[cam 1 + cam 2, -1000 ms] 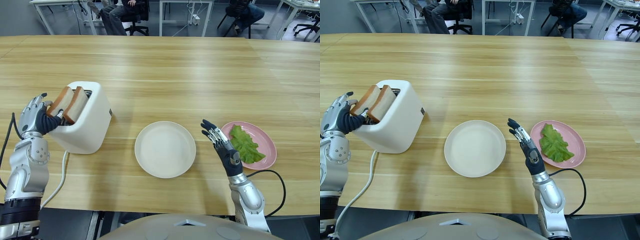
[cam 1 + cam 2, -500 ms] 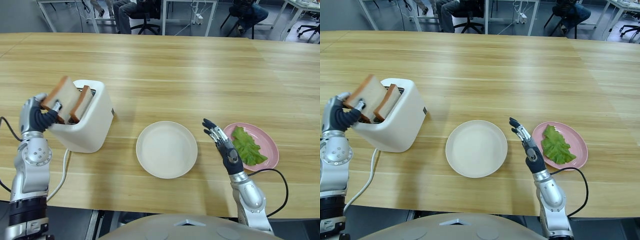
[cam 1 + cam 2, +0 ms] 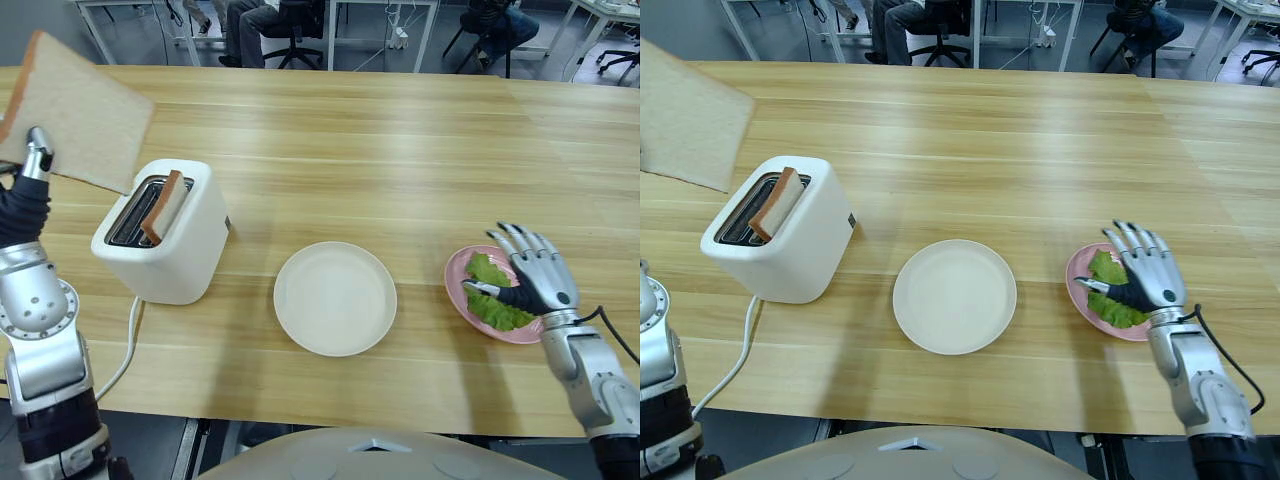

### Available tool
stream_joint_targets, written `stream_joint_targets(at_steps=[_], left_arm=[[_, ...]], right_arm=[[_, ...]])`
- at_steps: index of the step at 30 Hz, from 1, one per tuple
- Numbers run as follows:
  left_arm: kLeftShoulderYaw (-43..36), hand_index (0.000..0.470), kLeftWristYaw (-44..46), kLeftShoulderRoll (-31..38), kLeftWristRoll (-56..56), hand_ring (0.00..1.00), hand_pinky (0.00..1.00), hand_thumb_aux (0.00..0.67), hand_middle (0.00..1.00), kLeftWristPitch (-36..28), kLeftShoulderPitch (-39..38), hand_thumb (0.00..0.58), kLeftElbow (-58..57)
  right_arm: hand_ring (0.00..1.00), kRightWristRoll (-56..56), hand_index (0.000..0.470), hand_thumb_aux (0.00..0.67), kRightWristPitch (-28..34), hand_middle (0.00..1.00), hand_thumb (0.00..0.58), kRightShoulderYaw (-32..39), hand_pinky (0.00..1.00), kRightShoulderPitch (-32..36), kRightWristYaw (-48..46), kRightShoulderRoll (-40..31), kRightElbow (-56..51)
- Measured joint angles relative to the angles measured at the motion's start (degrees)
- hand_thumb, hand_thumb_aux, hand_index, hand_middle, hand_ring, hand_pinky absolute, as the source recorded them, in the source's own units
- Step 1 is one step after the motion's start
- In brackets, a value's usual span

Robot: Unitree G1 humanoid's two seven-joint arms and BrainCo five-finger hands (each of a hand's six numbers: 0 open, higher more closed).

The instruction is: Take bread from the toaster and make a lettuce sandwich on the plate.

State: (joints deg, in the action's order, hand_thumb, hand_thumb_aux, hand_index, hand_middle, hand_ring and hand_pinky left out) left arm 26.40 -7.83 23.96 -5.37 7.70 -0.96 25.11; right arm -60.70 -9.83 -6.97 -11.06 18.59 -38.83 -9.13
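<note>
Bread slice (image 3: 75, 110): out of the toaster (image 3: 175, 255) and held aloft at about 10 o'clock from the white plate (image 3: 335, 298). The left hand (image 3: 28, 190) is clamped on its lower edge. Second slice (image 3: 166, 205) sits in the slot. White plate carries no layer yet.

Progress, by judgement: first extraction done. Placing the slice, the lettuce and the second slice all remain.

Lettuce (image 3: 492, 302) lies on the pink plate (image 3: 455, 285) at 3 o'clock. The right hand (image 3: 538, 280) is over it, fingers spread, nothing lifted.

Toaster stands at 9 o'clock, cord (image 3: 122, 350) trailing toward 7 o'clock. It stands on the table (image 3: 400, 150) between slice and plate.
</note>
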Motion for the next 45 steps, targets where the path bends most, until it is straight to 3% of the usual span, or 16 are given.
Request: stream_joint_targets(at_steps=[3,8,15,16,17,18,19,23,24,25,31,39,45], left_arm=[[-6.0,0.46,4.1,-2.7,2.3,1.0,1.0,0.67,1.0,-3.4,-1.8,0.58,5.4],[-23.6,0.46,12.6,-6.1,1.6,1.0,1.0,0.67,1.0,-6.6,-6.6,0.58,6.0],[-39.3,0.46,14.9,-7.1,-10.0,1.0,1.0,0.67,1.0,-5.3,-7.7,0.58,-11.0],[-40.1,0.46,14.3,-7.5,-11.2,1.0,1.0,0.67,1.0,-4.8,-6.9,0.58,-15.3],[-40.4,0.46,13.9,-7.8,-11.9,1.0,1.0,0.67,1.0,-4.7,-6.4,0.58,-17.6],[-41.0,0.46,13.2,-8.2,-12.8,1.0,1.0,0.67,1.0,-4.1,-5.7,0.58,-20.5],[-41.6,0.46,12.7,-8.6,-13.4,1.0,1.0,0.67,1.0,-3.6,-4.8,0.58,-23.8],[-43.0,0.46,10.3,-10.0,-15.5,1.0,1.0,0.67,1.0,-1.2,-1.6,0.58,-33.2],[-43.6,0.0,9.6,-10.0,-16.5,0.47,0.47,0.0,0.47,-0.8,-0.8,0.0,-34.4],[-44.1,0.0,8.9,-10.0,-17.7,0.0,0.0,0.0,0.0,-0.5,-0.1,0.0,-35.5],[-46.7,0.0,0.9,-7.5,-28.5,0.0,0.0,0.0,0.0,0.7,-0.1,0.0,-36.7],[-44.1,0.0,-11.2,-6.8,-37.5,0.0,0.0,0.0,0.0,4.8,-2.4,0.0,-18.9],[-38.0,0.0,-14.0,-6.8,-39.6,0.0,0.0,0.0,0.0,4.0,-6.2,0.0,-8.7]], right_arm=[[0.0,-2.9,0.0,0.0,2.6,0.0,0.0,4.2,0.0,1.4,2.2,-1.7,-7.0],[0.0,-4.8,0.0,0.0,6.9,0.0,0.0,10.3,0.0,5.5,4.7,-3.7,-16.6],[0.0,-3.6,0.0,0.0,8.6,0.0,0.0,14.9,0.0,7.6,6.8,-4.8,-20.3],[0.0,-3.4,0.272,0.397,8.7,0.0,0.484,15.6,0.0,8.1,7.0,-4.8,-20.8],[0.0,-3.2,0.272,0.397,8.8,0.0,0.484,15.9,0.0,8.5,7.0,-4.8,-20.9],[0.0,-2.8,0.438,0.638,8.8,0.0,0.579,16.4,0.0,8.7,7.2,-4.8,-21.1],[0.0,-2.3,0.46,0.67,8.8,0.0,0.58,16.8,0.0,8.9,7.4,-4.8,-21.1],[0.0,-0.1,0.46,0.67,7.9,0.0,0.58,17.6,0.0,9.4,8.4,-4.9,-20.5],[0.0,0.3,0.46,0.67,7.6,0.0,0.58,17.8,0.0,9.8,8.5,-5.0,-20.3],[0.0,0.9,0.46,0.67,7.3,0.0,0.58,17.9,0.0,10.0,8.5,-5.0,-19.9],[0.0,4.0,0.46,0.67,4.7,0.0,0.58,17.6,0.0,8.2,11.1,-5.3,-14.1],[0.0,5.6,0.46,0.67,2.6,0.0,0.58,14.2,0.0,6.0,15.9,-6.1,1.4],[0.0,5.9,0.46,0.67,0.1,0.0,0.58,13.1,0.0,4.7,15.5,-3.5,13.6]])
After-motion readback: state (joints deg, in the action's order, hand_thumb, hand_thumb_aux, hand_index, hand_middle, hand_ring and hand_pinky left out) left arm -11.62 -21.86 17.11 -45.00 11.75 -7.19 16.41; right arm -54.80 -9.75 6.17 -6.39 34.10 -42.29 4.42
